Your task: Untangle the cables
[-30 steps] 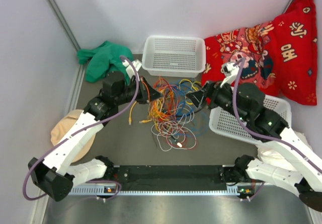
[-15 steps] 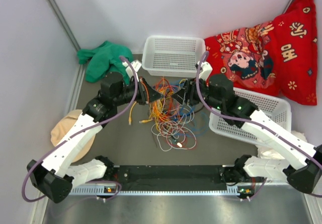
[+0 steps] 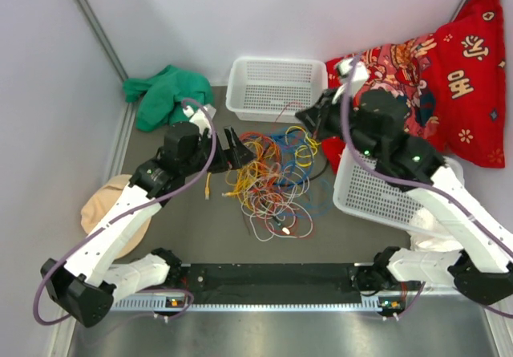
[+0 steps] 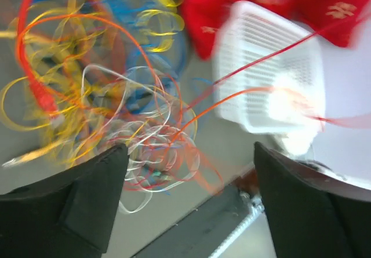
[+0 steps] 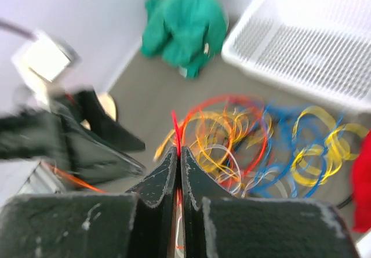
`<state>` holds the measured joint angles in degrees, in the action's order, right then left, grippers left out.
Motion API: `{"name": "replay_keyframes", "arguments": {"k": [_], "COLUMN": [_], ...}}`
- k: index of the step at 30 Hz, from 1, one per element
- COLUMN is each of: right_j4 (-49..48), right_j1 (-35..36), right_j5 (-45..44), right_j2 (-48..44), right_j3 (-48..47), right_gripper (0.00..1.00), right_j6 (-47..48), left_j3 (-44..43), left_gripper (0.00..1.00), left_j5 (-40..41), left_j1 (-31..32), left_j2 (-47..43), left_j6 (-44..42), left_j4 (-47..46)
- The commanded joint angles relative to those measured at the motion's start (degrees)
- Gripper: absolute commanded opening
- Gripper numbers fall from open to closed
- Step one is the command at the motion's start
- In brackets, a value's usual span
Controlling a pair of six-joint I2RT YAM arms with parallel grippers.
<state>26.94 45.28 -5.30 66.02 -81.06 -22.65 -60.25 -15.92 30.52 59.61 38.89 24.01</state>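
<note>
Sprawling across the desk [image 3: 184, 221], the cables [image 3: 272, 176] lie near a back basket [image 3: 276, 88] and a side basket [image 3: 365, 200]; green cloth [image 3: 164, 92] and red cushion [image 3: 449, 68] fill the far corners. The left jaws stand apart; the right jaws clamp a red cable [image 5: 175, 127].

The red cushion [image 3: 477, 116] bears Chinese characters, probably too blurred to read.

My left arm [image 3: 108, 233] and right arm [image 3: 461, 217]: white links, black joints, purple-grey hose [image 3: 35, 305] alongside each, scuffed black gripper fingers [image 5: 153, 182].
</note>
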Motion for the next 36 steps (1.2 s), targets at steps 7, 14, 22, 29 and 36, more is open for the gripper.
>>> {"name": "replay_keyframes", "arguments": {"k": [7, 14, 22, 29, 36], "right_j4": [16.82, 19.20, 22.63, 22.28, 20.26], "right_j1": [0.69, 0.60, 0.69, 0.69, 0.60], "right_j5": [-7.62, -12.01, -9.47, -3.58, 1.34], "right_j2": [1.04, 0.78, 3.15, 3.33, 2.01], "right_j3": [-24.75, -33.54, -43.31, -42.78, -37.26], "right_gripper": [0.00, 0.00, 0.00, 0.00, 0.00], "right_j6": [7.54, 10.26, 8.61, 1.92, -3.18], "left_j3": [3.03, 6.63, 18.48, 29.57, 24.22], "left_gripper": [0.98, 0.97, 0.97, 0.99, 0.99], "left_j5": [24.62, 22.09, 12.94, 13.37, 11.00], "left_j1": [-0.03, -0.03, 0.06, 3.66, 13.32], "left_j2": [0.24, -1.69, -9.23, -11.54, 0.74], "left_j6": [1.89, 1.10, 1.71, -0.72, -11.99], "left_j4": [14.84, 9.48, -14.30, -50.18, -62.23]}}
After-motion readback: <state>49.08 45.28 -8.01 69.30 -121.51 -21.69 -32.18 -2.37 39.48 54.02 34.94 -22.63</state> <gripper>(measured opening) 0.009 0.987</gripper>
